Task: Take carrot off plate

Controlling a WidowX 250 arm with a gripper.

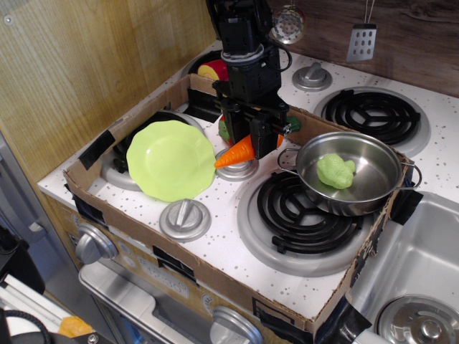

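Nearest you, at the bottom of the frame, a cardboard tray [215, 276] lies over the speckled white stove worktop [222, 247], with a grey knob [185, 218] at lower left centre. Left of centre, the plate [168, 161] rests tilted over a burner, nothing on it. Just right of the plate, at the frame's middle, your end effector [259, 140] is clamped on the carrot [237, 153], which hangs slanted, orange tip pointing toward the plate's right rim, over a second grey knob [238, 169]. Right of centre, a steel pan [358, 188] on a black coil burner holds a pale green toy [336, 171]. Farther back, upper right, sits another coil burner [373, 115].
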